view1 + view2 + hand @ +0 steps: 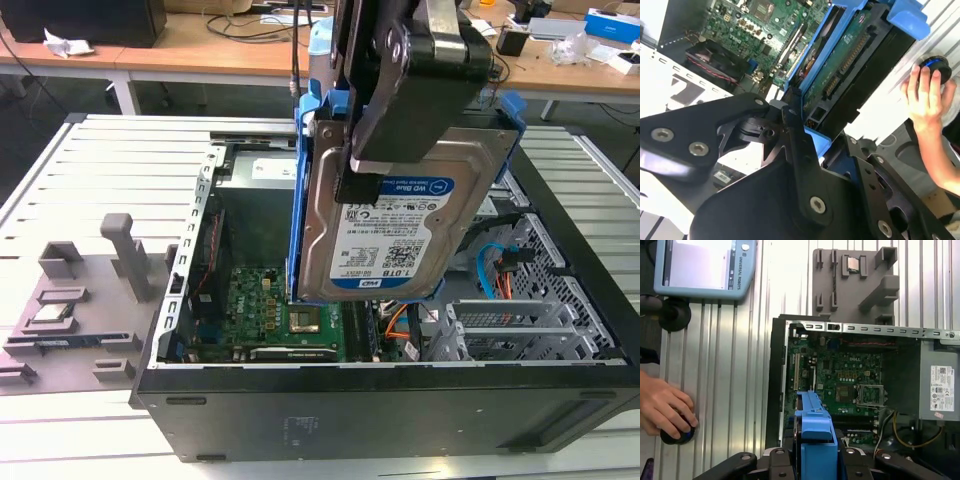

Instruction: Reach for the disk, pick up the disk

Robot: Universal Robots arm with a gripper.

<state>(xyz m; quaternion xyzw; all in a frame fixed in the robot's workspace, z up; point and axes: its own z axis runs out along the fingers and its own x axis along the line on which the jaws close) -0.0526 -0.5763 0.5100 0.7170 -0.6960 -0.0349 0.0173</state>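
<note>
On the exterior view's left, a grey tray (70, 310) holds a small silver chip (52, 312). In the middle, the gripper (365, 165) is clamped on the disk (400, 235), which hangs up in the air above the open computer case (380, 420) and its green board (270, 305).

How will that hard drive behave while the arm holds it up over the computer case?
The disk is a flat metal slab, so probably rigid and heavy for its size. Held by the gripper near its top, it may swing or slip. Likely shock-sensitive above the open case.
</note>
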